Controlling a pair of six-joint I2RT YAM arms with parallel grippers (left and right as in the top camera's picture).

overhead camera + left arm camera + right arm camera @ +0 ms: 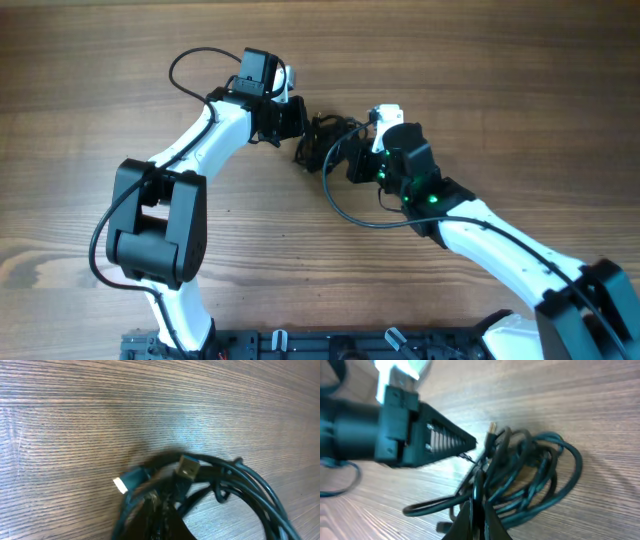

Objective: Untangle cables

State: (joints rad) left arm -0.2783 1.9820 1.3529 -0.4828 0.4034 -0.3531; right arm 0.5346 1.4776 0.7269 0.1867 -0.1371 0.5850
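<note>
Overhead puts the cables in one bunched knot held up off the tabletop, right where my two sets of fingers meet. My left fingers are pinched narrow, and strands of the bundle seem to run into them, though blur leaves me unsure how many. My right fingers are closed tight on a strand at the near edge of the tangle. A metal-tipped plug and a white-tipped plug poke out on the left side. To do this well, I judge one side should act as anchor while the other draws away slowly and low. I would watch that the plugs slide through the loops rather than snag and cinch the knot.
</note>
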